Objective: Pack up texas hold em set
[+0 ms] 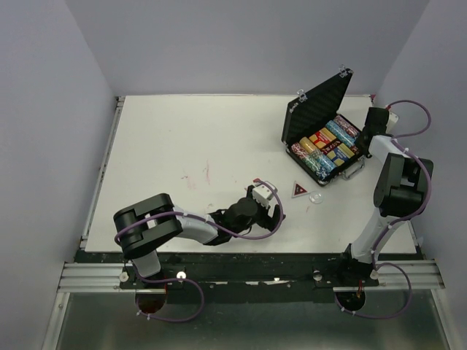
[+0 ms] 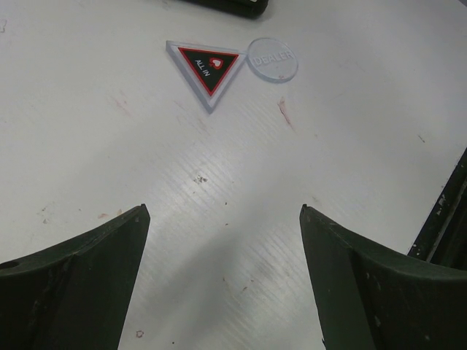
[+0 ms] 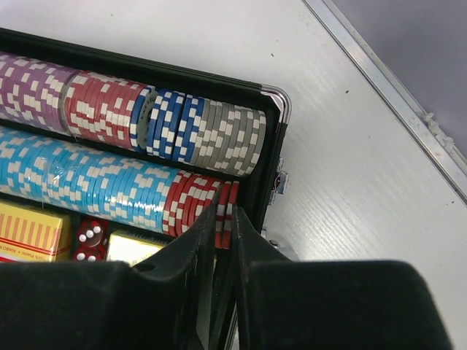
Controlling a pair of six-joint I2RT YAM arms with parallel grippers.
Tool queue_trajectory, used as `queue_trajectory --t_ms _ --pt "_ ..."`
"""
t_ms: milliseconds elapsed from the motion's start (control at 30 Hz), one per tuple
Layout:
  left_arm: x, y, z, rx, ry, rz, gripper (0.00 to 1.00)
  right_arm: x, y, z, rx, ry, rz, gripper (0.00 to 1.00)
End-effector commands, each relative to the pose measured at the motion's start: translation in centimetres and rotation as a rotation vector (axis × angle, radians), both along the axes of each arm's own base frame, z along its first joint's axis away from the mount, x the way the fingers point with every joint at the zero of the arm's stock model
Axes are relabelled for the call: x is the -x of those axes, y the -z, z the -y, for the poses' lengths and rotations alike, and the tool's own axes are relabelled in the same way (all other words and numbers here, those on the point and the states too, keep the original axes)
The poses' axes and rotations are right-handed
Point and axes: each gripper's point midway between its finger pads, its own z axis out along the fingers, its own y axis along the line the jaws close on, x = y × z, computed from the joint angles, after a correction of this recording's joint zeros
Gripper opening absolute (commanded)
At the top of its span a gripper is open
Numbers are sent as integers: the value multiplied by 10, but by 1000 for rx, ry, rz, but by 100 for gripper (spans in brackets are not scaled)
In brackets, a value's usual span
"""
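Red chips (image 3: 193, 200) at row end in the case (image 3: 271, 168): lift right gripper (image 3: 222, 213) straight up, fingers near-shut (can't tell if pinching), then drop wide-open left gripper (image 2: 222, 211) onto the ALL IN triangle (image 2: 204, 69) by the DEALER disc (image 2: 272, 58).

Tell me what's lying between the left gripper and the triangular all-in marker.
Only bare, lightly stained table lies between the left gripper and the triangular marker, seen in the left wrist view.

Table (image 1: 182, 138): left half and centre bare. Left tool (image 2: 222, 211): nothing between its spread fingers (image 2: 87, 277); triangular marker (image 2: 204, 67) and clear disc (image 2: 272, 58) ahead, just beside each other. Case (image 3: 271, 164): raised lid (image 1: 317, 109) walls its far-left side; chip rows (image 3: 109, 109) fill it; right tool (image 3: 224, 213) occupies its right end.
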Motion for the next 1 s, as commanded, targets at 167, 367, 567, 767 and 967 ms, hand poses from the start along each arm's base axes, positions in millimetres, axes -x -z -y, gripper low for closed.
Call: queue_trajectory --t_ms 167,367,567,767,967 --pt "0 -8 13 26 34 12 92 -7 -12 4 1 22 43 30" --pt "0 -10 9 47 22 18 93 -5 -24 2 -2 24 72 31" --pt "-2 -19 -4 93 -10 17 95 1 -54 -10 -14 -28 143 38" --pt "-6 -24 -27 124 -71 -16 95 20 -63 -66 -79 -175 140 43" --pt "-8 -24 -50 61 -128 -7 96 61 -45 -143 -85 -342 -6 52"
